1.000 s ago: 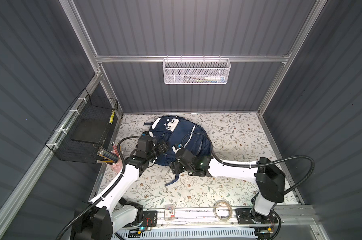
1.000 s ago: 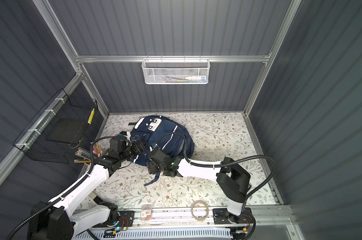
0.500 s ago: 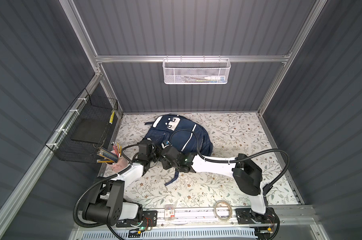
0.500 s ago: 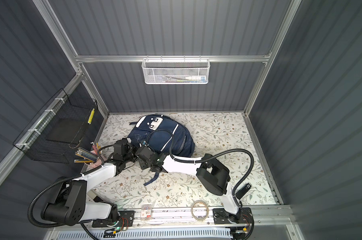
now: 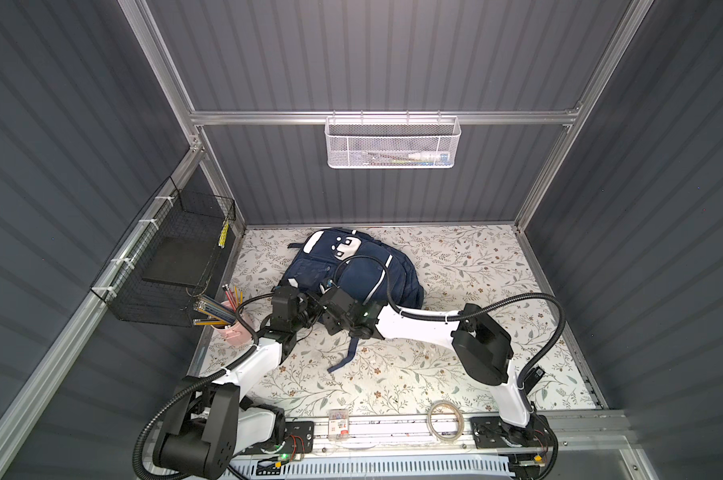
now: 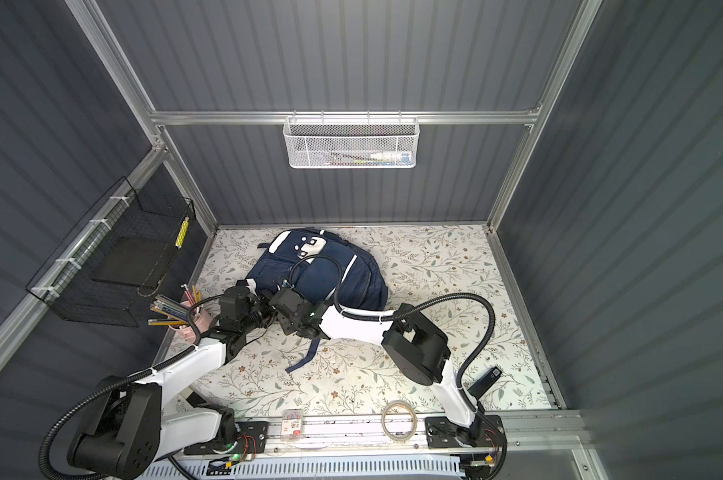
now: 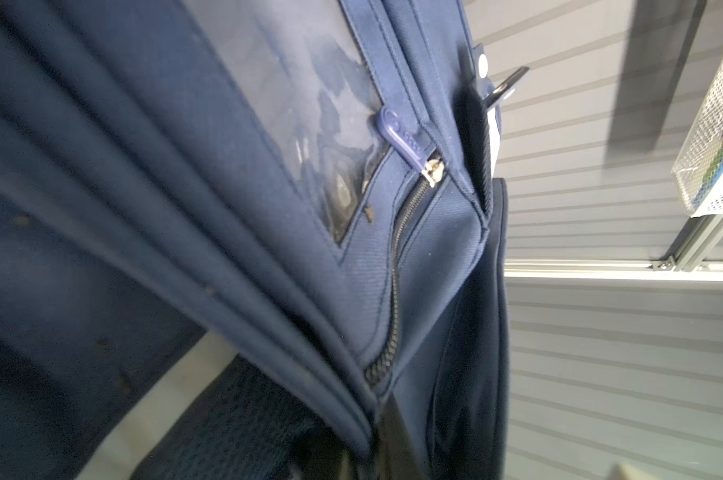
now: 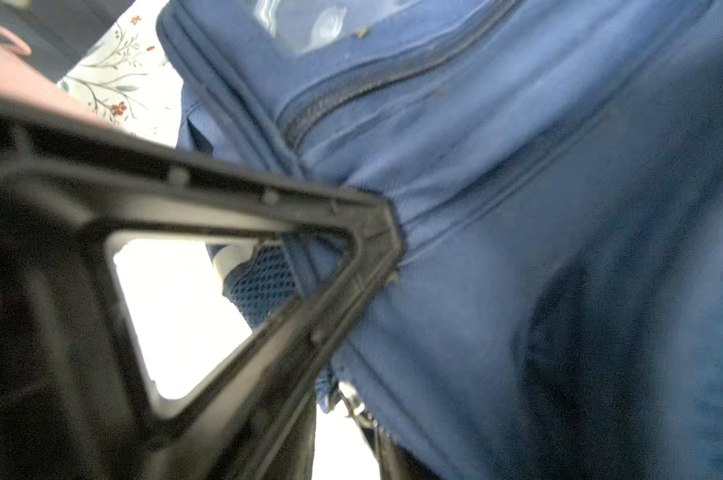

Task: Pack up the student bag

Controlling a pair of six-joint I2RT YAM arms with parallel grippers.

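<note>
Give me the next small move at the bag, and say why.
Probably lift both pincers together a little, raising the near edge of the bag. The left pincer and right pincer each seem clamped on it there, fabric puckering at the right's tip, while it lies flat on the table with its visible zip shut.

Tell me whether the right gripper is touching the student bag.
Touching. In the right wrist view the right gripper presses its black fingertip into the student bag, whose navy fabric bunches at the tip.
</note>
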